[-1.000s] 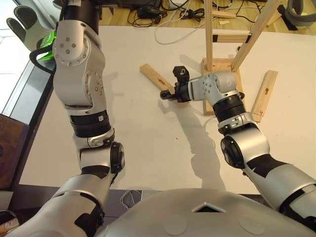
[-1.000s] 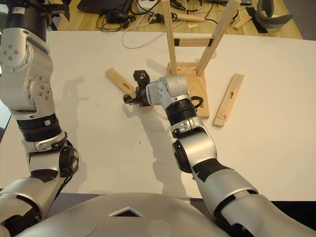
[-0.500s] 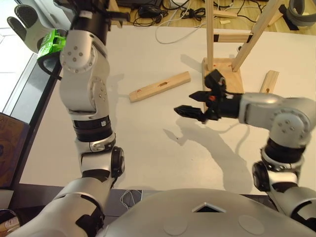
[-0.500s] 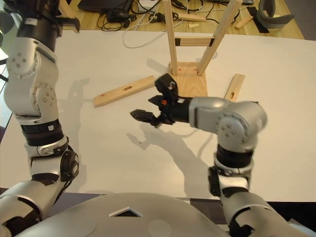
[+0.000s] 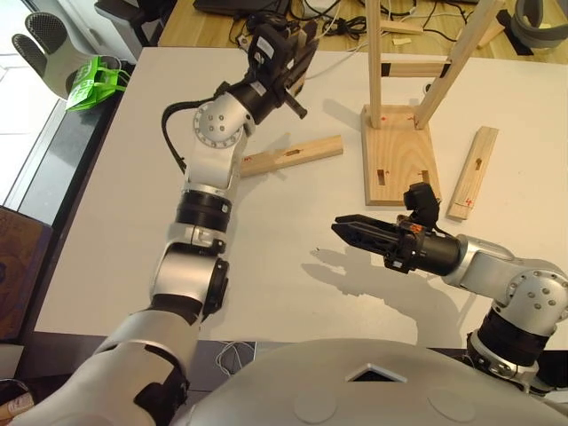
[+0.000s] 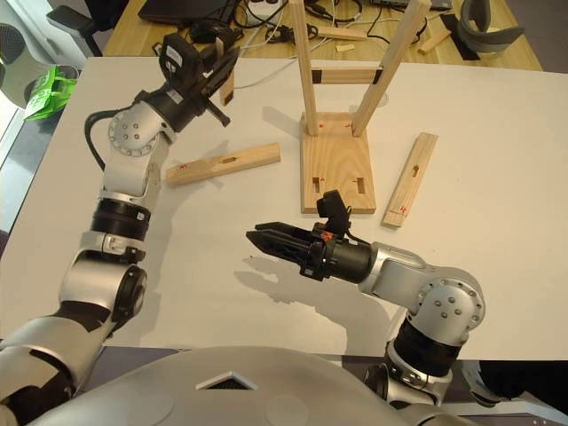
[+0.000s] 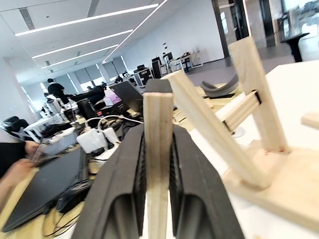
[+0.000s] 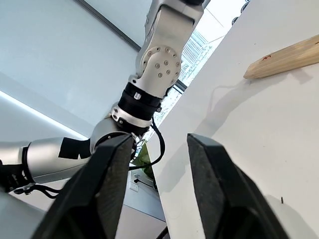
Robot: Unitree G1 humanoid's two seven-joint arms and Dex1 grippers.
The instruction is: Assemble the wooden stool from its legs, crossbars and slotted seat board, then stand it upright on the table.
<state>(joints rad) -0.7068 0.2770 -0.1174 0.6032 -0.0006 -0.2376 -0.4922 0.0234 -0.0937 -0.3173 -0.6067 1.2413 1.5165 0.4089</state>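
The slotted seat board lies flat on the table with two legs standing up from its far end, joined by a crossbar. My left gripper is high over the table's far side, left of that assembly, and is shut on a wooden stick. The right gripper hovers well above the table nearer to me than the board, open, nothing between its fingers. One loose slotted bar lies left of the board, and another lies right of it.
Cables and wood offcuts lie on a wooden desk beyond the table's far edge. A green object sits off the left edge. Bare white tabletop stretches between the right gripper and the left edge.
My right gripper has drawn back from the left slotted bar to the near side of the table. That bar now lies turned crosswise. My left gripper has swung in over the far side, holding the stick.
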